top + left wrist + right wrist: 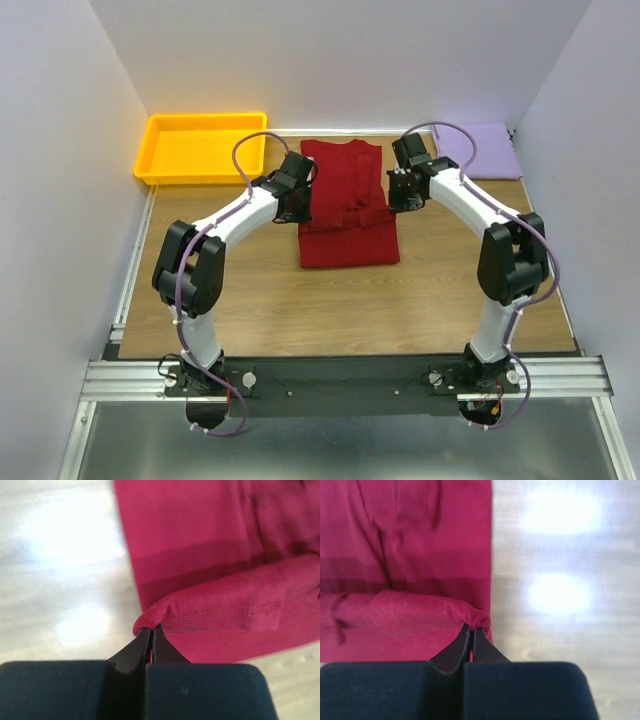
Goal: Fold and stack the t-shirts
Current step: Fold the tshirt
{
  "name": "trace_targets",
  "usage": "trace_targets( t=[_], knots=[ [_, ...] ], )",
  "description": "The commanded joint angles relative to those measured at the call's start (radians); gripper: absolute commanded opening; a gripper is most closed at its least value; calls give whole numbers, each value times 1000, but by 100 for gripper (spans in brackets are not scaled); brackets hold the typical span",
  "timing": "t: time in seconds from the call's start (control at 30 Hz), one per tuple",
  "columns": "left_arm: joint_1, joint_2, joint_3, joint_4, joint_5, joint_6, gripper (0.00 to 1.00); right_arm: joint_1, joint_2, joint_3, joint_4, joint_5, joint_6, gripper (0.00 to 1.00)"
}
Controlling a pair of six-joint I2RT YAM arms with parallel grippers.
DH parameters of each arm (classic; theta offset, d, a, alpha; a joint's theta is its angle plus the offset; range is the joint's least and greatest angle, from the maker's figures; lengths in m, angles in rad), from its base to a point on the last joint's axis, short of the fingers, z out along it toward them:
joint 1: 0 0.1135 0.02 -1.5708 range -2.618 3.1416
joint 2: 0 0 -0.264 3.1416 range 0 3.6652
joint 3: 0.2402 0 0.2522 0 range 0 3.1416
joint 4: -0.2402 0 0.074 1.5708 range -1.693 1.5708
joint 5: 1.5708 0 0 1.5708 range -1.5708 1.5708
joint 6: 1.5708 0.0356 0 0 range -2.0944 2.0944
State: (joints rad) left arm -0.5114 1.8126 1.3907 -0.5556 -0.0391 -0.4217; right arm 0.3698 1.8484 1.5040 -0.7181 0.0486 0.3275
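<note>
Left gripper point(151, 628): clamped on red t-shirt point(210, 540) fold, left edge.
Right gripper point(471, 629): clamped on same fold, right edge.
Axis: top-to-bottom, frame centre.
Lavender t-shirt point(478, 150): upper right, flat.

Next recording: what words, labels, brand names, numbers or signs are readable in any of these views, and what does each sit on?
None: no readable text in any view.
The red t-shirt, the lavender t-shirt and the yellow tray are all plain, with no print, tag or label showing.
</note>
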Motion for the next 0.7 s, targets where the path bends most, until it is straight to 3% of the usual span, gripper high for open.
trace_targets(
  t=[0.0,0.5,0.67],
  knots=[
    [42,59,53,92,-7,50,0,-25,84,108,12,25,-50,1],
    [79,228,185,192,19,95,0,-57,255,176,46,28,-54,1],
    [80,248,185,200,-2,101,15,-58,271,171,71,51,-59,5]
  ],
)
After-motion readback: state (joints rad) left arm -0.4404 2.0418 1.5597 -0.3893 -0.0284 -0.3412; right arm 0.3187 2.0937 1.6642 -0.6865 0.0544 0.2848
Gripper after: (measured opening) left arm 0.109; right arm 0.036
